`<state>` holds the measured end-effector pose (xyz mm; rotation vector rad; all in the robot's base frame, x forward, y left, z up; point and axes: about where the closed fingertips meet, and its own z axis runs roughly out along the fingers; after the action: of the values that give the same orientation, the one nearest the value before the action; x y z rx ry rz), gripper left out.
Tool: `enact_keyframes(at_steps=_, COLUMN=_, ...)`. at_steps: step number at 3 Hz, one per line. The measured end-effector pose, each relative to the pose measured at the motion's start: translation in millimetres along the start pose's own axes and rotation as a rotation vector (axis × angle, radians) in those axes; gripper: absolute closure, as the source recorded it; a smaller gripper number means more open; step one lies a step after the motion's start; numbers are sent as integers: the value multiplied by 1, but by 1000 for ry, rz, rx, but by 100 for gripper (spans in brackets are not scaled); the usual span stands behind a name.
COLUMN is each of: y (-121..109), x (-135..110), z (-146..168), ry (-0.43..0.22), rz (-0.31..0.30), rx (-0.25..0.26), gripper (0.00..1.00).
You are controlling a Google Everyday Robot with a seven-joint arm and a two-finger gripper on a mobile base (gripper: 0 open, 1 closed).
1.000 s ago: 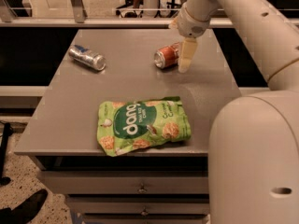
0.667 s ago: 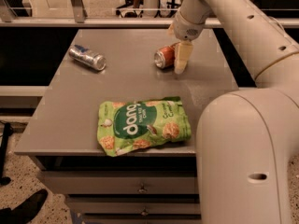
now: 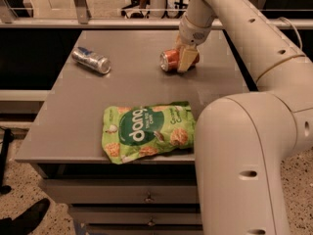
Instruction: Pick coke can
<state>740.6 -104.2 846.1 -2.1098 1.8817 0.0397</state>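
Clerk: Firstly, where is the coke can [image 3: 169, 60] lying in relation to the gripper [image 3: 186, 59]?

Inspector: It is lying on its side on the far right part of the grey table [image 3: 73, 111], with its silver end facing left. The gripper is sitting directly over it from above. A pale part of the gripper is crossing in front of the can's right half, so only the left end and a sliver of orange at the right are showing.

Clerk: Is the gripper clamping it?

Inspector: I cannot tell. Whether or not it is gripping the can is not showing from this side.

Clerk: And the arm?

Inspector: The arm [image 3: 234, 28] is sweeping up across the right side, then bending down at the wrist so the gripper is pointing at the tabletop. Its large near segment [image 3: 244, 165] is filling the lower right and running off the bottom edge.

Clerk: What is being hidden?

Inspector: That segment is covering the table's right front corner. It is sitting just beside, perhaps overlapping, the green Dang snack bag [image 3: 146, 131], which is lying flat near the front edge. A silver and blue can [image 3: 91, 60] is lying on its side at the far left, well apart from the coke can. The coke can's lettering is being hidden by the gripper.
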Motion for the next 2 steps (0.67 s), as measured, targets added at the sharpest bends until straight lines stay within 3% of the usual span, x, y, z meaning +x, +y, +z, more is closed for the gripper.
enact_keyframes(at_steps=1, y=2, x=-3, z=-19, ry=-37, rz=31, rx=1, gripper=84)
enact_keyframes(at_steps=2, y=13, x=-11, z=-59, ry=-135, rz=73, rx=25, gripper=100)
